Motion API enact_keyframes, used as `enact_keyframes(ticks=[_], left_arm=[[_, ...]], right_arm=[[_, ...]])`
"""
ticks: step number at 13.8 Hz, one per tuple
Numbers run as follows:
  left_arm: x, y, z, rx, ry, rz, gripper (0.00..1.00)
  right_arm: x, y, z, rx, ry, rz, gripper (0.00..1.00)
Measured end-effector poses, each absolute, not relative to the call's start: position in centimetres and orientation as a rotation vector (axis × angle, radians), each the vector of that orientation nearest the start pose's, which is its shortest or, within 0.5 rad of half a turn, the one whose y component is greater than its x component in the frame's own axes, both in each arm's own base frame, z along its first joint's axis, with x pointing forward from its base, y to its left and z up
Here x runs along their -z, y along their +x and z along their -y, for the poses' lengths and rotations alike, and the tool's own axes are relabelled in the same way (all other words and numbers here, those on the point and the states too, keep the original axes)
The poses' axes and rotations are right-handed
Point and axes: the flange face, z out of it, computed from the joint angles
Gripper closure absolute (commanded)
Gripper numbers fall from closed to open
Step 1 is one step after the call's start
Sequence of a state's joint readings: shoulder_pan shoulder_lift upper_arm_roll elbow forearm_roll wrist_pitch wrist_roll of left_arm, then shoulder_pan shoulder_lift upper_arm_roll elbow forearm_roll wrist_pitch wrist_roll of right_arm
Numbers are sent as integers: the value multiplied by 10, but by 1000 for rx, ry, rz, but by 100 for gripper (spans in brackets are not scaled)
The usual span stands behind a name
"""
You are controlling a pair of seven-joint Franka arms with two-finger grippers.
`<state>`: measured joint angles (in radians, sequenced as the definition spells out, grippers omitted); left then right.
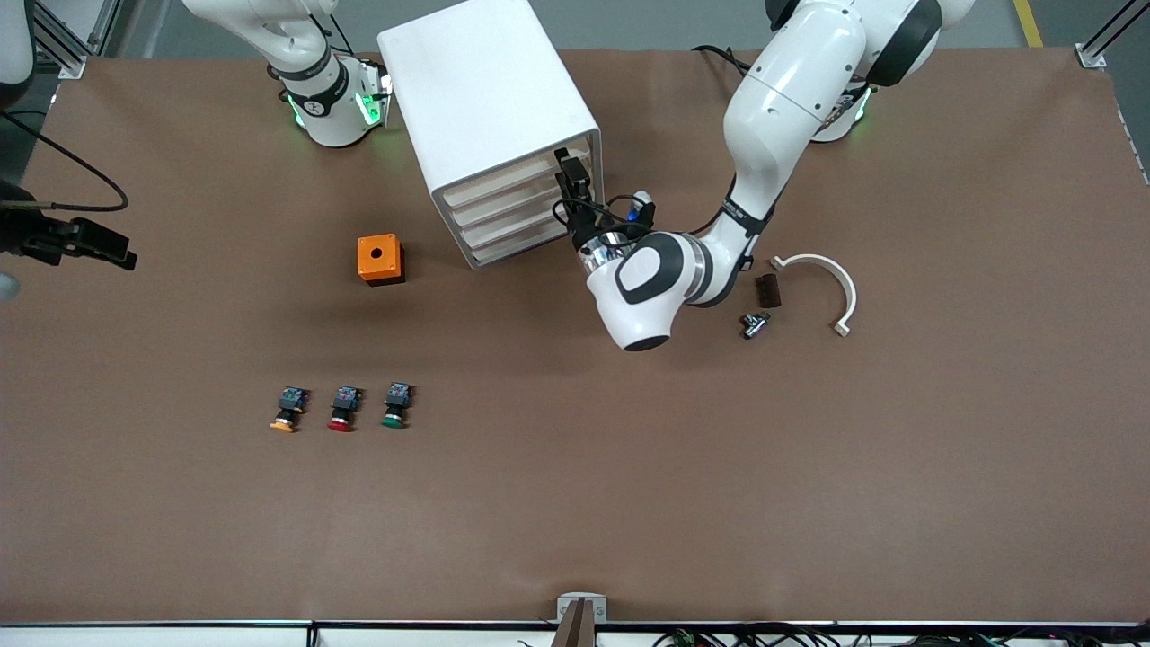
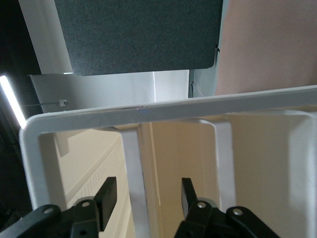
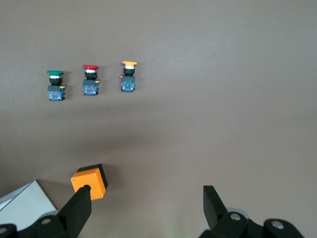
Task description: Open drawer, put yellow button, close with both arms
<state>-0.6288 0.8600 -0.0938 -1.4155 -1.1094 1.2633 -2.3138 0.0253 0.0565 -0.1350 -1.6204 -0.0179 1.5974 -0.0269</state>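
Brown matting covers the bench (image 1: 575, 503) from end to end. Going across the front view from its left edge: my right pincer (image 3: 148, 210) hangs at the right arm's end of the bench, fingers spread wide with nothing between them, waiting. Next come three buttons in a row, near the front camera: the yellow button (image 1: 286, 412) lies on its side toward the right arm's end, the red button (image 1: 343, 410) just beside it, then the green button (image 1: 396, 406). An orange box (image 1: 380, 260) with a round hole on top sits farther from the camera than these. The white cabinet (image 1: 485, 99) stands past it, the drawer (image 1: 503, 184) at the top of its four fronts not pulled out. My left pincer (image 1: 571, 180) is at that top front, its fingers (image 2: 106, 196) partly closed, straddling a white upright rib without gripping it. Toward the left arm's end lie a dark block (image 1: 767, 290), a small metal fitting (image 1: 753, 324) and a white curved bracket (image 1: 825, 286).
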Motion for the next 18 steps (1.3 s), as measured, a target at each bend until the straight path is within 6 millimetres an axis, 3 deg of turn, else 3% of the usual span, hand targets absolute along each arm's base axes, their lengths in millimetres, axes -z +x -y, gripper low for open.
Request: enact_keyframes(ticks=[3, 6, 13, 18], left_arm=[[-225, 401, 516, -1433, -1111, 1483, 84], [-226, 399, 519, -1425, -1095, 1483, 95], [-226, 412, 508, -1415, -1043, 1510, 99], [-227, 461, 464, -1485, -979, 1580, 96]], right_arm=[[-533, 591, 72, -131, -3165, -150, 0], [-501, 611, 72, -108, -3175, -147, 0], [-405, 647, 69, 18, -3162, -209, 0], [-326, 660, 62, 84, -3138, -294, 0]])
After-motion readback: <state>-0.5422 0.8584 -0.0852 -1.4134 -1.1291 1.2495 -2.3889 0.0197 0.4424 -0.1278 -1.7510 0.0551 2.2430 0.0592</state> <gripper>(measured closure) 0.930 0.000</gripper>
